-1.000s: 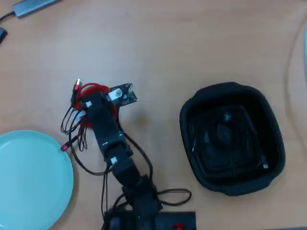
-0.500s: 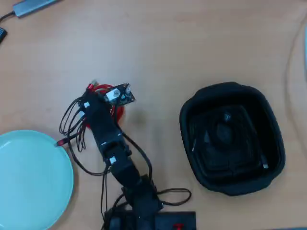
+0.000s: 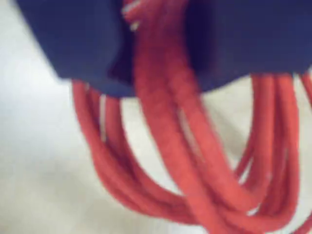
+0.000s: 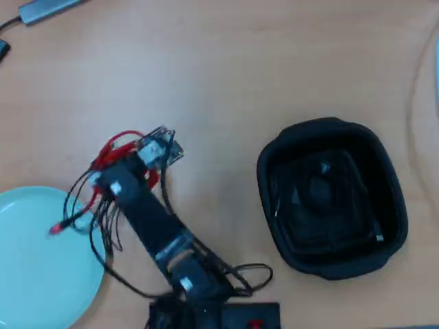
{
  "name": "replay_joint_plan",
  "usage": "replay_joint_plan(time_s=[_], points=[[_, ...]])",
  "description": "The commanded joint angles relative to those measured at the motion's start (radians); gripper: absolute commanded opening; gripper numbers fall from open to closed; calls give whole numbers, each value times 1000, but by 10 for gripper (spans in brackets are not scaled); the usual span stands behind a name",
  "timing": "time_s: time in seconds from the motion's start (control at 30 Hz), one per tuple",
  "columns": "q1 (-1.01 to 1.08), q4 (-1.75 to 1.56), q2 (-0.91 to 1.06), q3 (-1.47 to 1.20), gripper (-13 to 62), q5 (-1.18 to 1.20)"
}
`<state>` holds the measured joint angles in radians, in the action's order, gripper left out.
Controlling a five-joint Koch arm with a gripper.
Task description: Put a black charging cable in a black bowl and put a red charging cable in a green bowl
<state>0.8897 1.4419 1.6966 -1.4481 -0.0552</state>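
In the overhead view my gripper [image 4: 113, 168] is shut on the red charging cable [image 4: 114, 145], which is lifted at the table's left side. A red plug end [image 4: 55, 228] dangles over the upper right part of the pale green bowl [image 4: 27, 274]. Close up in the wrist view, the red charging cable [image 3: 195, 161] hangs in several loops from between the dark jaws of my gripper [image 3: 156, 53]. At the right stands the black bowl [image 4: 274, 154]. The black charging cable lies faintly visible inside it, its small light plug [image 4: 378, 237] by the right inner wall.
My arm's base [image 4: 212, 315] and its thin dark wires [image 4: 103, 226] occupy the bottom centre, beside the green bowl. A grey hub [image 4: 48, 8] and a dark lead [image 4: 3, 48] lie at the top left corner. Bare wooden table lies between the two bowls.
My arm has swung left and down the picture with the red cable in the gripper. The dangling plug end now hangs further in over the green bowl.
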Motion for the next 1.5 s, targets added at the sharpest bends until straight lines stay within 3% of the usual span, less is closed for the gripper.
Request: replay_joint_plan(time_s=[0.0, 0.33, 0.67, 1.13, 1.47], points=[[-89, -3, 196, 126, -67, 32], [-479, -81, 256, 149, -67, 60], [-701, -285, 245, 156, -67, 81], [-710, -457, -9, 176, -63, 147], [-744, -571, -132, 175, 30, 158]])
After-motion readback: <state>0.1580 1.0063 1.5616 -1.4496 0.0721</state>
